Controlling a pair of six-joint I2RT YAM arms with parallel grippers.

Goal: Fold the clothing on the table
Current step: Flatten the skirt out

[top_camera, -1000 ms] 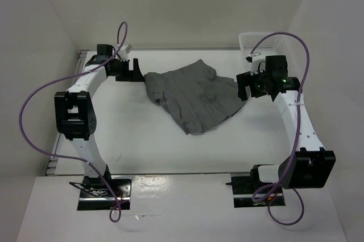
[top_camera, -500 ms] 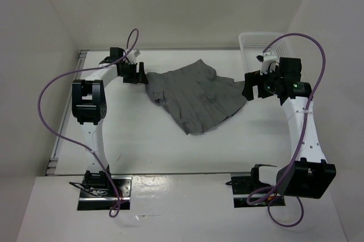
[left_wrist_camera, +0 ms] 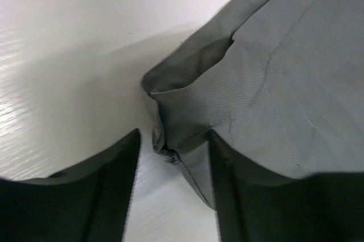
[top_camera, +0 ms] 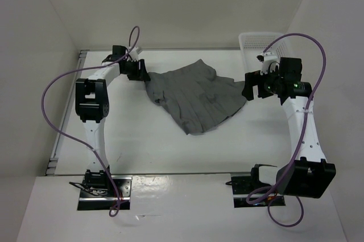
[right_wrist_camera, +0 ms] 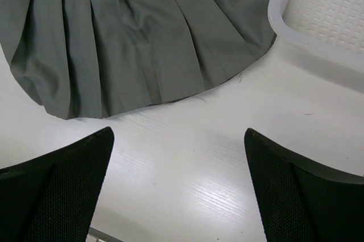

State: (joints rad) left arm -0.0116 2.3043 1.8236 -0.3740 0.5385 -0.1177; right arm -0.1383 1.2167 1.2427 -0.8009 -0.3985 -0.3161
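The clothing (top_camera: 196, 97), a grey pleated skirt, lies spread on the white table (top_camera: 142, 139), waistband at the left and hem toward the right. My left gripper (top_camera: 142, 72) sits at the waistband corner. In the left wrist view that folded corner (left_wrist_camera: 187, 105) lies between the jaws of my left gripper (left_wrist_camera: 173, 136), which are partly apart with bare table showing beside the cloth. My right gripper (top_camera: 248, 89) hovers just off the skirt's right edge. My right gripper (right_wrist_camera: 177, 134) stands wide open over bare table in its wrist view, with the hem (right_wrist_camera: 142, 42) ahead of it.
A white mesh basket (top_camera: 256, 40) stands at the back right, and its corner (right_wrist_camera: 318, 14) is close to the skirt's edge. White walls enclose the table on three sides. A metal rail (top_camera: 57, 139) runs along the left edge.
My left arm has swung right onto the skirt's waistband corner and its jaws have narrowed. The right arm shifted slightly right, then held still with its jaws wide.
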